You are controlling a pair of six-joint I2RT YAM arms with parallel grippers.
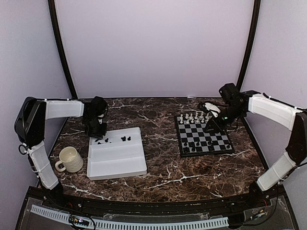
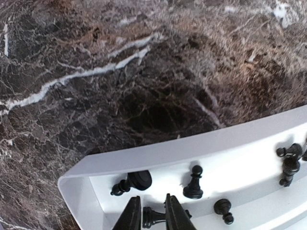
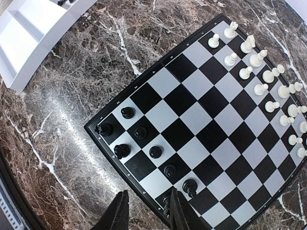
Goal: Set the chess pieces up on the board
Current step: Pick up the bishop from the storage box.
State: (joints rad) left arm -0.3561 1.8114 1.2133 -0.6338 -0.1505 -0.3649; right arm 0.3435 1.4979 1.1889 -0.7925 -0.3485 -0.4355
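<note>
The chessboard (image 1: pixel 217 139) lies right of centre. White chess pieces (image 1: pixel 194 116) fill its far rows, and several black ones (image 1: pixel 196 145) stand on its near rows. In the right wrist view the board (image 3: pixel 192 120) shows white pieces (image 3: pixel 268 91) at the right and black pieces (image 3: pixel 140 132) near the left corner. My right gripper (image 3: pixel 146 213) is open and empty over the board's near edge, with a black piece (image 3: pixel 166 206) beside its right finger. My left gripper (image 2: pixel 152 215) hangs low in the white tray (image 2: pixel 192 143), its jaws narrowly open over a lying black piece (image 2: pixel 149 216). More black pieces, such as a pawn (image 2: pixel 193 184) on its side, lie nearby.
The white tray (image 1: pixel 117 160) has three compartments, and black pieces (image 1: pixel 115 139) lie in the far one. A cream mug (image 1: pixel 71 159) stands left of the tray. The tray's corner shows in the right wrist view (image 3: pixel 33 28). Dark marble table between tray and board.
</note>
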